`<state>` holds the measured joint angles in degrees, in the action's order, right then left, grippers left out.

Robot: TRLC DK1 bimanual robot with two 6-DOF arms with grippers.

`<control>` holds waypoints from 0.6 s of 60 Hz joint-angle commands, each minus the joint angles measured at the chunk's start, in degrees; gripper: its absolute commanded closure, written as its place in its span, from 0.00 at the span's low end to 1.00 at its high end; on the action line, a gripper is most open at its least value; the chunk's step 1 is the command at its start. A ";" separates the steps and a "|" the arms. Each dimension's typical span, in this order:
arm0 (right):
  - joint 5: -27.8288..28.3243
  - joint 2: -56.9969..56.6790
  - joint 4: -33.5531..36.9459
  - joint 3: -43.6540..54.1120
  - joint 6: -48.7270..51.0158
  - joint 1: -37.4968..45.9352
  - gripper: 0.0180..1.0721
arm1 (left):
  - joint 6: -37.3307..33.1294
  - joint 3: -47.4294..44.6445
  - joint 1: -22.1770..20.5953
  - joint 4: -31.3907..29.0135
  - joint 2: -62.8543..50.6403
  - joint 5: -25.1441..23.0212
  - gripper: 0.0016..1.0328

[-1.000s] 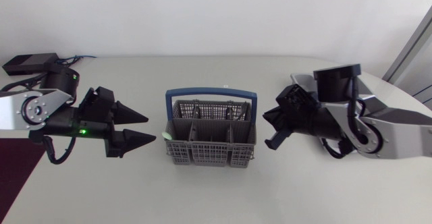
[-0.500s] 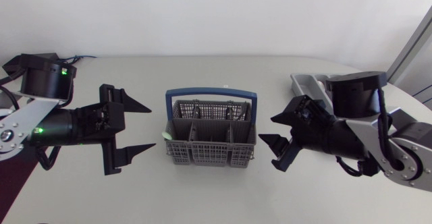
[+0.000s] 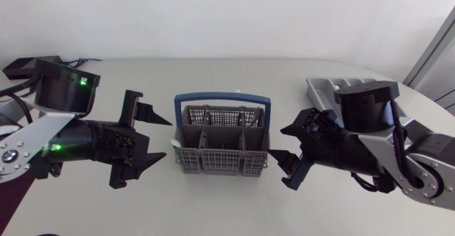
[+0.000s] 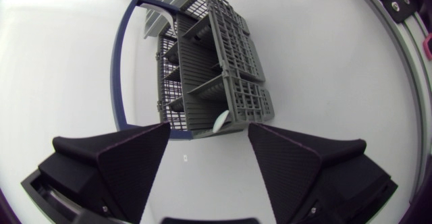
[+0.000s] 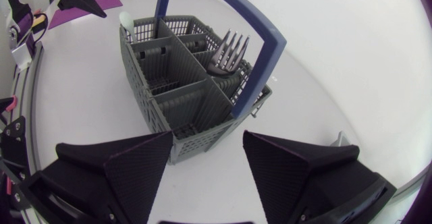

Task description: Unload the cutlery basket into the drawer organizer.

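So the grey cutlery basket [image 3: 222, 149] with the blue handle [image 3: 222, 98] is sitting upright in the middle of the table [image 3: 234, 207], with an arm on each side of it. The left gripper [image 3: 166, 138] is hanging just beside the basket's left end with its fingers spread wide, gripping nothing. The right gripper [image 3: 276, 142] is doing the same at the opposite end, also spread and empty, with its lower fingertip almost at the basket wall.

Inside the basket, a metal fork is standing tines-up in a compartment close under the handle. A pale spoon tip [image 3: 175, 143] is poking up at the corner nearest the left gripper. The compartments closest to the right gripper are looking empty.

The grey drawer organizer [image 3: 323, 88] is lying at the back right of the table, half hidden behind the right arm, so I can't tell what's in it.
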<state>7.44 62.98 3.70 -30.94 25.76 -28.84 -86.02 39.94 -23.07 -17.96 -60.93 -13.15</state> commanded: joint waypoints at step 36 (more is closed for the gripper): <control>0.03 -0.14 0.34 2.20 0.08 -0.34 0.28 | -13.30 -1.80 -2.24 3.98 -3.32 0.23 0.64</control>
<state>7.49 62.98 3.92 -30.50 25.76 -28.84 -96.36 39.79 -24.53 -14.37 -63.02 -12.97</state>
